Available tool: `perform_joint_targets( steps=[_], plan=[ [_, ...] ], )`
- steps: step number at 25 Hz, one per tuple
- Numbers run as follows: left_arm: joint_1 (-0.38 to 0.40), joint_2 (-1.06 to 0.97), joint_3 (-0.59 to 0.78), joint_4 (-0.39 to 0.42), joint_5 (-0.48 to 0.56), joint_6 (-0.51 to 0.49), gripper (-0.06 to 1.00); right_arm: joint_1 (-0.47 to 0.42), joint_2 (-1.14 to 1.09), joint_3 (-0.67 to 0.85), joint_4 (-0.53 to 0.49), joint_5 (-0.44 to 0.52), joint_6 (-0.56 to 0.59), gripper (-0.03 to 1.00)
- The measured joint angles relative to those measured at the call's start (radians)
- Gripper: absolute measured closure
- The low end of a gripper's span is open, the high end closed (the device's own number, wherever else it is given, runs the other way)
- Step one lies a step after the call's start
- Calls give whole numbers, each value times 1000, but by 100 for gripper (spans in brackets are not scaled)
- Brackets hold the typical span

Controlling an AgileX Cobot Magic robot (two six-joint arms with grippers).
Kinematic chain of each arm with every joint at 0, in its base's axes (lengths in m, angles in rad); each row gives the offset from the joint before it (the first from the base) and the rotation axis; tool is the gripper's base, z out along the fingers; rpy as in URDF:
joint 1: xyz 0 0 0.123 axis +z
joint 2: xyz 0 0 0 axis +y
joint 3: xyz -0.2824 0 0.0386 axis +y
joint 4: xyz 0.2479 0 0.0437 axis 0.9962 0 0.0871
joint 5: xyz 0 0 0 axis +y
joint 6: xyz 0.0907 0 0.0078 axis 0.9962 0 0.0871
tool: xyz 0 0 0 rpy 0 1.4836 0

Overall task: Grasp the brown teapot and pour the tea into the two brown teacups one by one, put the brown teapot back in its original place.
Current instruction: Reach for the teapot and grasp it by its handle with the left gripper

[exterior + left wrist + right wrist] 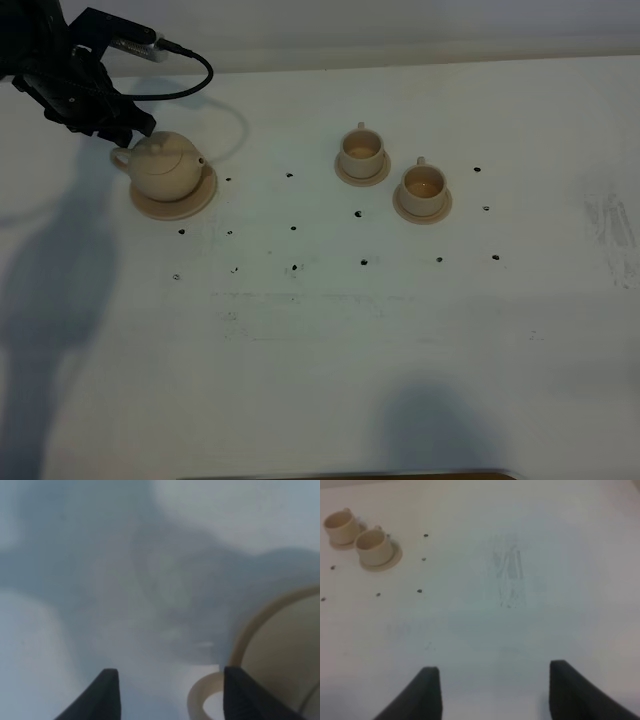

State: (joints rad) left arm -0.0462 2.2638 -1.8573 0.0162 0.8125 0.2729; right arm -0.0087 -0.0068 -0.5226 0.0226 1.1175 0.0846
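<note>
We see a white worktop [420, 330] from above, dotted with small black marks. Near its far left corner the brown teapot [165, 168] sits upright on its wide saucer [205, 196], its resting place in this task, with the spout towards the middle of the worktop and the loop handle [195, 702] turned towards the left edge, where the left arm can reach it. The left hand [168, 672] is above that handle. Its wrist view shows the two dark fingers spread, with the loop between them, close to one finger and well apart from the other, so nothing is pinched. We judge this spacing suits closing on the handle, though the pictures do not tell us whether a grasp or a release is in hand. The two brown teacups [361, 150] [423, 183] stand just beside each other towards the middle of the far edge, each on its own small saucer, well apart from the teapot. Whether they hold tea we cannot tell. The right hand [493, 666] hangs over bare worktop towards the right edge, fingers spread and holding nothing, clear of the pouring path.
</note>
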Motion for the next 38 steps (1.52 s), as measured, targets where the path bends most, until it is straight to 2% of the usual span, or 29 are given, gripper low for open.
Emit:
perform_joint_targets(
  steps=[14,18,30,38],
  plan=[
    [1,-13,-46,-49,49,1,50,0,0,0,0,0,0,48],
    [1,-13,-48,-16,34,11,50,0,0,0,0,0,0,48],
    [31,32,-48,-16,-8,1,50,0,0,0,0,0,0,48],
    [31,60,-48,-52,0,1,50,0,0,0,0,0,0,48]
  ],
)
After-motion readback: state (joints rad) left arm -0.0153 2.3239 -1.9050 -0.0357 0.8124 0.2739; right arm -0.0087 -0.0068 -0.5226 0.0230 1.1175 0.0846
